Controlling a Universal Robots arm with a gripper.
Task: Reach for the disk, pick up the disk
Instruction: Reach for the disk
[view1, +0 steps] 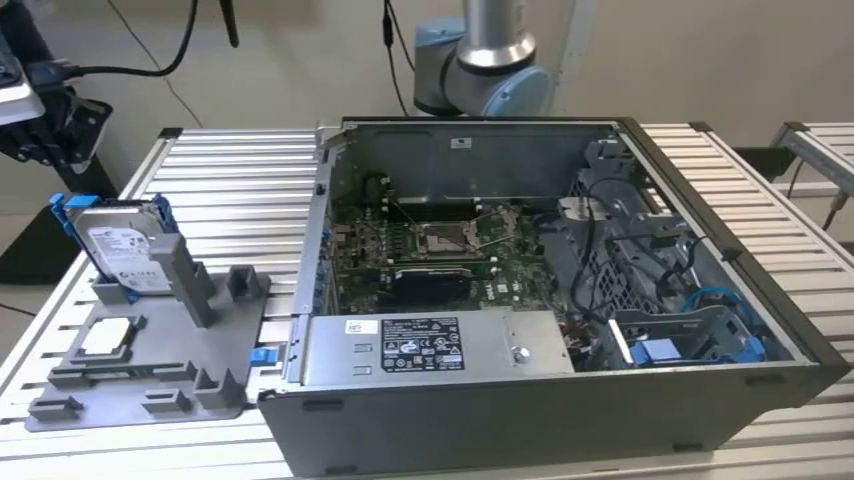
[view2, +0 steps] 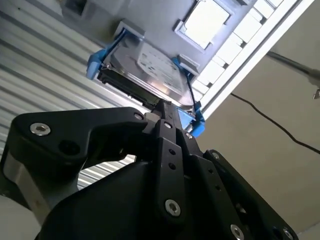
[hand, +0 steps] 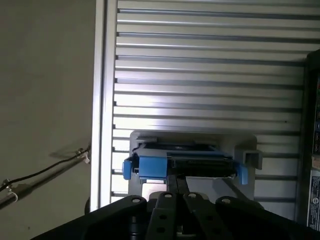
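The disk (view1: 120, 245) is a silver-grey hard drive with a white label, clipped in a blue frame. It stands on edge in a slot of a grey holder (view1: 174, 350) at the exterior view's left. In both wrist views the disk (view2: 150, 67) (hand: 195, 162) lies just past the black fingers of my gripper (view2: 167, 107) (hand: 179, 182). The fingers come together in one narrow column with nothing between them. They point at the disk's edge and stand a little apart from it.
A small square silver chip (view1: 110, 338) lies on the holder beside the disk. A large open computer case (view1: 534, 300) takes up the middle and right of the slatted metal table (view1: 227, 180). A black device with cables (view1: 47, 120) hangs at the exterior view's upper left edge.
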